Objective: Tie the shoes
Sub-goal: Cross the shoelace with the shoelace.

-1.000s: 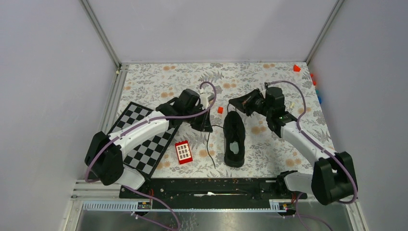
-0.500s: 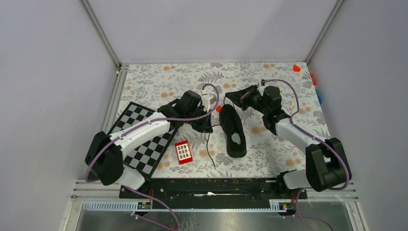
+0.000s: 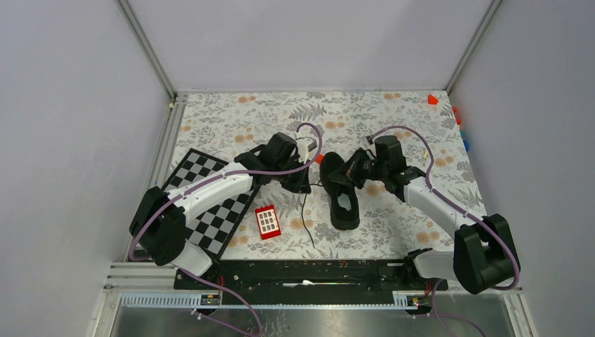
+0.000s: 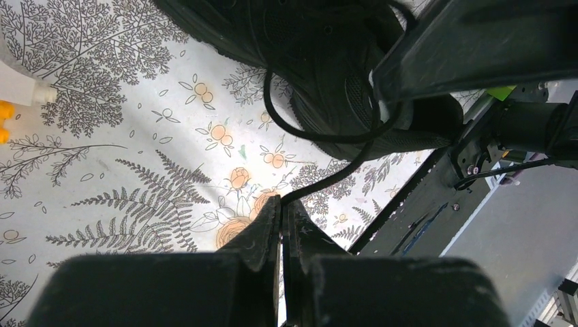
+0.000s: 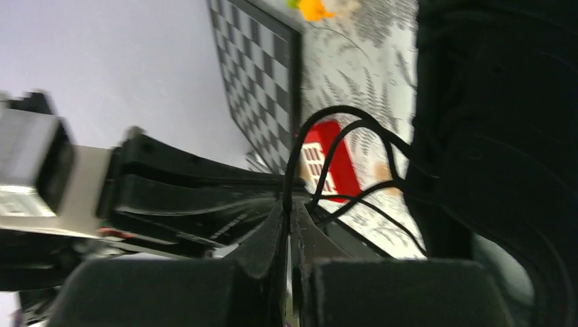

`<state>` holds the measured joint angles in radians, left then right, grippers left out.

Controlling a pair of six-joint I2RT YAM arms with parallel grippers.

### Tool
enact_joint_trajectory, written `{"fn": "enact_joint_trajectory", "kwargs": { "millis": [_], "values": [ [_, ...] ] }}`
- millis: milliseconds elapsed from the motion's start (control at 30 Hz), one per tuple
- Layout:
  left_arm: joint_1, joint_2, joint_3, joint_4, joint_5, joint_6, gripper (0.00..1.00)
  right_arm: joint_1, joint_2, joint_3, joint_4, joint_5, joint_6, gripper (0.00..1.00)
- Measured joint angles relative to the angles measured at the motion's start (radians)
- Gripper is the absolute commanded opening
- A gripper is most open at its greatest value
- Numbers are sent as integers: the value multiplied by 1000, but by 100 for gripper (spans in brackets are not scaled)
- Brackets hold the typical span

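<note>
- chequer board [image 3: 210, 202]: flat on desk [image 3: 231, 119], far L, partly under L arm; not in play.
- red block [image 3: 267, 222]: by board's R edge, near lace tail, apart from shoe.
- left fingers [image 4: 276, 212]: pressed shut, pinching one strand of lace [image 4: 327, 178] just L of shoe. Prob. held out sideways to keep that strand taut and clear of the other.
- lace: strand runs from pinch up to shoe's side, curling once beside it; in top view a loose tail [image 3: 306, 214] lies on desk toward near edge.
- shoe [image 3: 342, 193]: mid-desk, btwn both arms, sole down, toe to far side, heel toward arm bases.
- shoe mouth: only container-like thing here; pale insole shows, nothing else seen in it.
- right fingers [image 5: 283, 219]: also shut, gripping thin lace loops [image 5: 327, 129] that arc back to shoe, reaching in over forefoot. Prob. bringing loops down and nearer across the shoe so strands can cross.
- knot: none visible; tying looks early.
- small coloured blocks [image 3: 432, 100]: far R corner, well apart.
</note>
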<state>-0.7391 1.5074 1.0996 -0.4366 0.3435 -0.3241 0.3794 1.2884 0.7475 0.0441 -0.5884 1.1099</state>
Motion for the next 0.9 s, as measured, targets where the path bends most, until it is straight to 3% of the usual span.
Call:
{"fn": "enact_joint_trajectory", "kwargs": {
  "millis": [400, 900],
  "values": [
    [-5, -10, 0, 9, 12, -15, 0, 0, -16, 58, -348, 16, -246, 0],
    [-110, -53, 27, -18, -8, 94, 0, 11, -75, 144, -369, 42, -221, 0]
  ]
}}
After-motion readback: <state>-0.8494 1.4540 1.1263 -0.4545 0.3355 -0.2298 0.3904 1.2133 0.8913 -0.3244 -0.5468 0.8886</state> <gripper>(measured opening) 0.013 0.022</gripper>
